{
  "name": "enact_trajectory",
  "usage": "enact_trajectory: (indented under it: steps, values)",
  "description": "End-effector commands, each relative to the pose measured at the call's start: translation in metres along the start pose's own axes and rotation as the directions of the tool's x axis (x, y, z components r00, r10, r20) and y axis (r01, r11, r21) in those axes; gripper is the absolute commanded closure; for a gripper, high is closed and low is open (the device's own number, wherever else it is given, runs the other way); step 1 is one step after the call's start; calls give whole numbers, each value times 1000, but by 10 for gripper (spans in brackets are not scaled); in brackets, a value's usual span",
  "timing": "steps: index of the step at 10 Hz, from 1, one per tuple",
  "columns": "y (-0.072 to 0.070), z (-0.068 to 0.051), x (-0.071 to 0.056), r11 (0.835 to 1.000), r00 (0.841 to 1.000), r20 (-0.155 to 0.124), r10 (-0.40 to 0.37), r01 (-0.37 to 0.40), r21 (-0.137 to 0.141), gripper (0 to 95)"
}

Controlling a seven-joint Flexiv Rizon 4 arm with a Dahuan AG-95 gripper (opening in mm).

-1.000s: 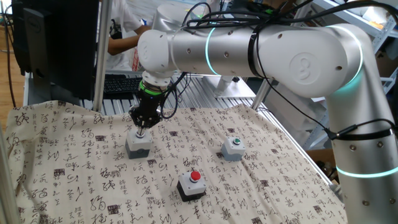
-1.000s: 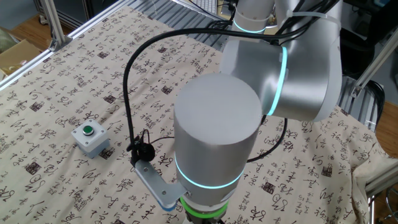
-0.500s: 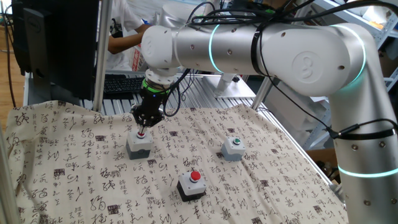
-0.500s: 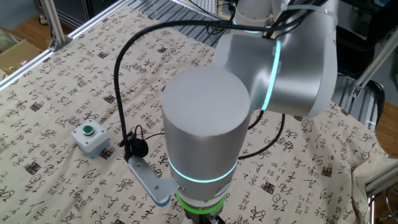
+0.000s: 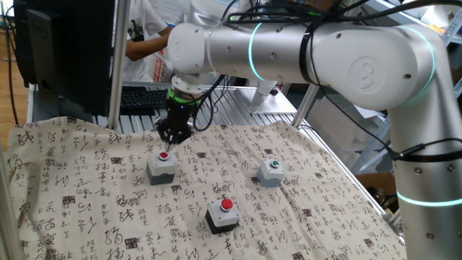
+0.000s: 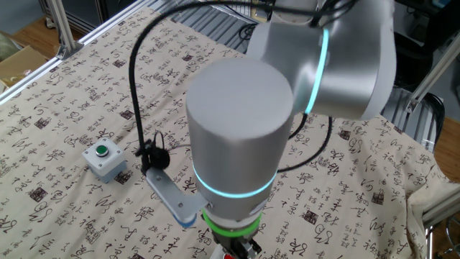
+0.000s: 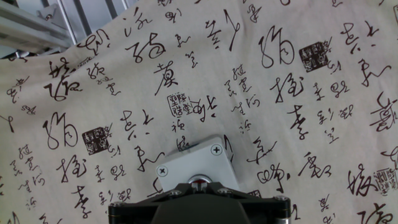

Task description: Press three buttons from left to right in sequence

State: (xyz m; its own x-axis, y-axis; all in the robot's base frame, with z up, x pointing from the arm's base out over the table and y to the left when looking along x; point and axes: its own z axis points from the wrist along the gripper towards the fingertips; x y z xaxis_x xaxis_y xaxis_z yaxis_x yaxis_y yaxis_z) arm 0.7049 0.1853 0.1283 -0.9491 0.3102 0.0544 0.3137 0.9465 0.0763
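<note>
While the gripper [image 5: 172,137] is held just above the grey box with small red button [image 5: 162,165] near the table's left edge, its fingers are closed. The red-dome box [image 5: 222,214] and green-button box [image 5: 271,171] are set apart.

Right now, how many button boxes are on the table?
3. The grey box with small red button sits left under the hand, the black-and-white box with red dome nearest the front, the green-button box right.
</note>
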Motion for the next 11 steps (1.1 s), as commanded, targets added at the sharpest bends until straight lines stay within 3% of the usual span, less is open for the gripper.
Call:
enact_trajectory:
  steps: [1, 4, 11]
  values:
    - [-7, -10, 5, 1000, 1000, -8, -3, 3, -4, 950]
    - [-15, -19, 11, 1000, 1000, -12, -2, 2, -5, 950]
    - [-21, -25, 14, 1000, 1000, -14, 19, -19, -19, 950]
